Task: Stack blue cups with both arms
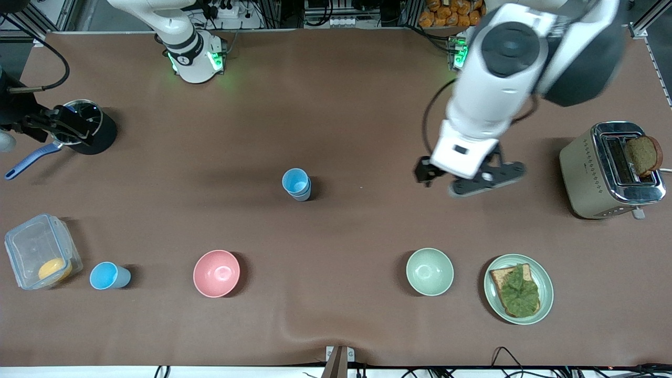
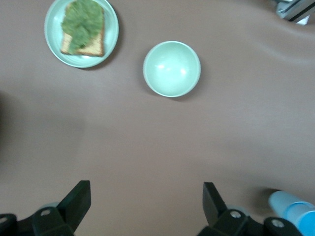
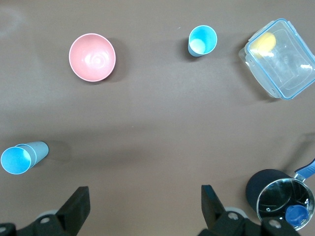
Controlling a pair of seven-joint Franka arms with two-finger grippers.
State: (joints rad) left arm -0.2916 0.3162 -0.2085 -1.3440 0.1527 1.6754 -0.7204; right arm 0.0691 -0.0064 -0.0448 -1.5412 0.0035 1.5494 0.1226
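Stacked cups (image 1: pixel 296 184) mid-table; lone cup (image 3: pixel 202 40). Left gripper (image 2: pixel 147 206), right gripper (image 3: pixel 145 209) fingers apart, per wrist cams.

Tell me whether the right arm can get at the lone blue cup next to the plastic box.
Probably yes: the right gripper is open and the cup stands upright at its end of the table, apart from the box and pink bowl.

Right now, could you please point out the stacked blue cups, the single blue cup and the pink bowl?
stacked blue cups (image 1: pixel 296 184), front view, inside of the upper cup.
single blue cup (image 1: pixel 107 276), front view, its mouth.
pink bowl (image 1: pixel 216 273), front view, inner floor.
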